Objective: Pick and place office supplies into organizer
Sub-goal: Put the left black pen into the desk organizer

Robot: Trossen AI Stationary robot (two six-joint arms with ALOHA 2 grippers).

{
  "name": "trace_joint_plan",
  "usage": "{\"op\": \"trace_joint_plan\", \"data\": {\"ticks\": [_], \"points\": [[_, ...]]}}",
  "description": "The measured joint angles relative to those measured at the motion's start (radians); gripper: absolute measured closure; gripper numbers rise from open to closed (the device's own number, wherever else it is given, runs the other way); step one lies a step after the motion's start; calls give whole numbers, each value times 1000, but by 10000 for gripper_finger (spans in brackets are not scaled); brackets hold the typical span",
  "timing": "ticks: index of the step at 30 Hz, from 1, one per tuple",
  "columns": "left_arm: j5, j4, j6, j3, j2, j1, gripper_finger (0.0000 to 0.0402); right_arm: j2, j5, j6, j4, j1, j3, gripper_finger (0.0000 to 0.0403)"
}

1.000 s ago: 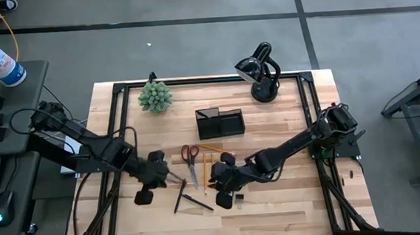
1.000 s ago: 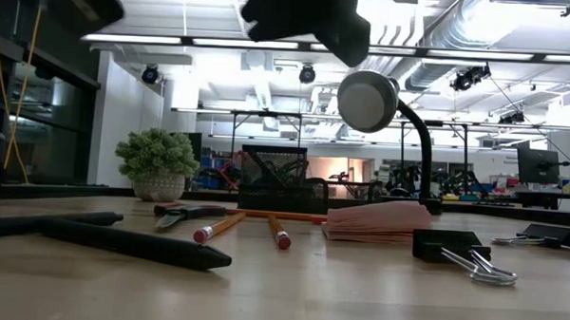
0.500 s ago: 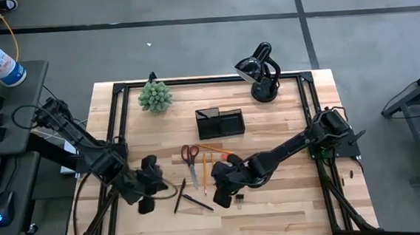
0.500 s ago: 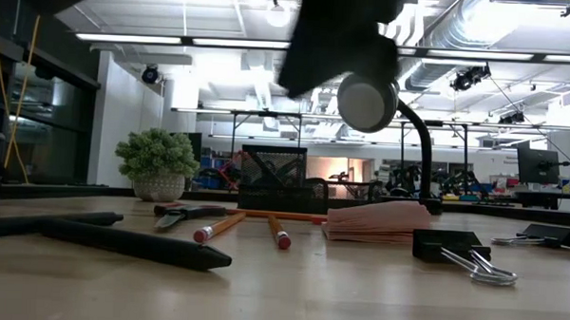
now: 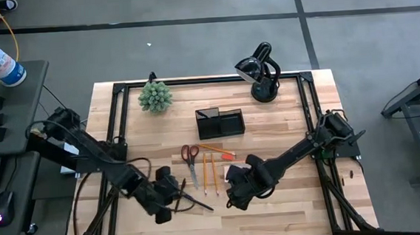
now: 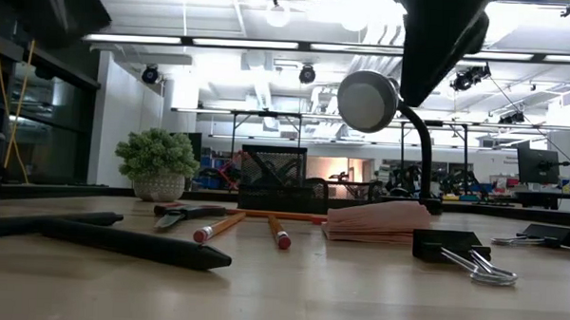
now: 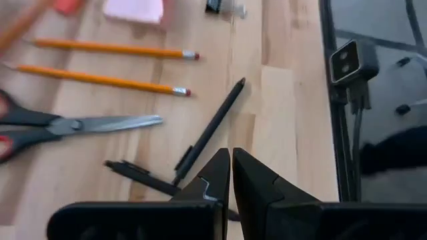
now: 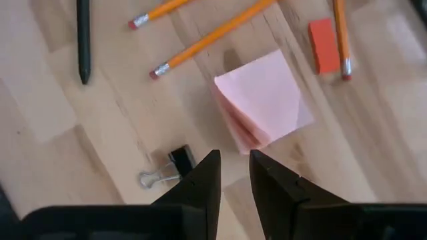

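Two black pens [image 7: 210, 130] lie crossed on the wooden table near its front edge. My left gripper [image 7: 231, 155] hovers shut just above them, also seen at left gripper [image 5: 172, 194]. Red-handled scissors [image 5: 191, 159] and yellow pencils [image 5: 206, 168] lie flat beside the pens. A pink sticky-note pad [image 8: 263, 100] and a black binder clip [image 8: 170, 167] rest on the table under my right gripper [image 8: 235, 159]. It points down, slightly open and with nothing between its fingers. The black organizer [image 5: 220, 122] stands farther back, at mid-table.
A black desk lamp [image 5: 260, 73] stands at the far right and a green plant [image 5: 154, 96] at the far left. An orange eraser [image 8: 325, 45] lies by the pencils. More binder clips [image 6: 548, 236] sit to the right. A black frame [image 5: 309, 110] edges the table.
My left gripper has gone toward the table's near edge and down over the black pens, turning as it went. My right gripper has tipped to point more steeply down and shifted a little toward the right edge. Nothing on the table has moved.
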Motion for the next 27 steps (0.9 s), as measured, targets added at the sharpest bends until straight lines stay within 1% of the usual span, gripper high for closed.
{"op": "trace_joint_plan", "data": {"ticks": [2,4,8,10,12,16,19,21,24,27], "points": [[42,36,-7,-1,44,28,392,-7,21,-60,11,1,-10,329],[66,47,-52,-1,86,53,392,-21,53,-129,18,3,-21,329],[68,50,-176,-1,145,90,392,-83,93,-270,66,3,-100,329],[71,51,-241,-1,160,106,392,-143,94,-328,120,4,-178,329],[70,54,-300,-1,164,122,392,-221,101,-368,200,8,-284,329],[67,50,-395,0,164,149,392,-410,95,-379,408,9,-532,329],[78,-20,-459,34,164,167,392,-535,52,-376,577,9,-692,329],[99,-89,-493,66,173,183,392,-600,44,-378,662,9,-776,329],[106,-233,-521,124,178,202,392,-668,44,-375,776,9,-867,329],[120,-355,-527,193,190,226,392,-701,44,-384,852,9,-921,329]]}}
